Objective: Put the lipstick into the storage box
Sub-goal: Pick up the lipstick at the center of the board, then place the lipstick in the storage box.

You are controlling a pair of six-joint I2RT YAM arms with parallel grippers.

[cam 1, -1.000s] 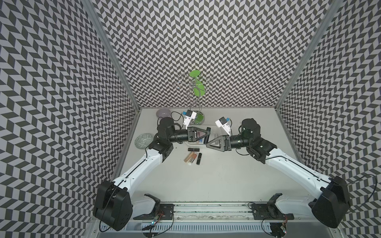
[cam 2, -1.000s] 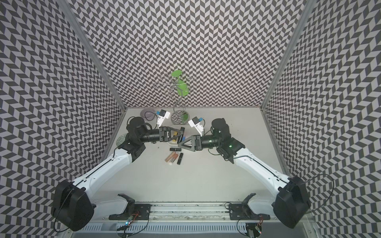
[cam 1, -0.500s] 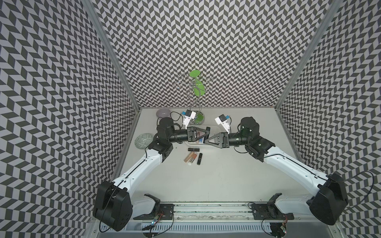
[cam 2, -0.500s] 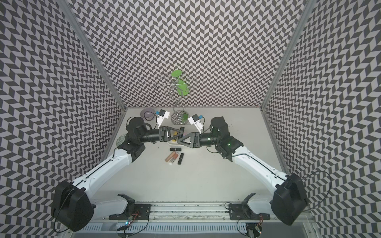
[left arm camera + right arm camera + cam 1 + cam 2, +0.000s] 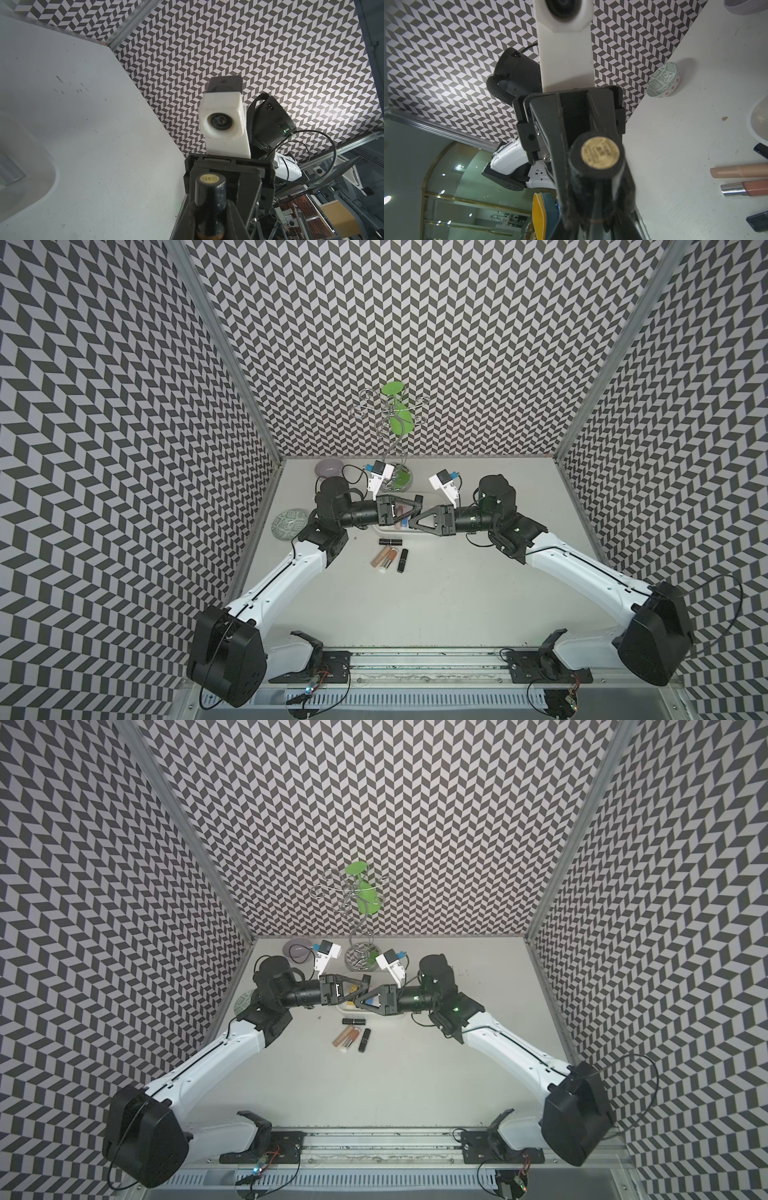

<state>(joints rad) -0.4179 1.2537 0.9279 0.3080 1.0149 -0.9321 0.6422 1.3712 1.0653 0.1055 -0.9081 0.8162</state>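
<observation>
Handover in mid-air over the storage box [image 5: 395, 532]: left fingers [image 5: 548, 128] and right fingers [image 5: 413, 523] both look clamped on the black lipstick [image 5: 600, 152], so next one side releases and the other lowers it in, spare lipsticks [image 5: 390, 556] waiting on the desk [image 5: 457, 593].

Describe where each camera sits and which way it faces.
Top views: above the arm bases, looking down at the grey tabletop; both arms, left gripper, right gripper.
Left wrist: on the left arm, facing the right gripper and its white camera housing.
Right wrist: on the right arm, facing the left gripper and green-patterned round bowl.
Shared: both wrist views show the black gold-capped lipstick tube between the grippers.
</observation>
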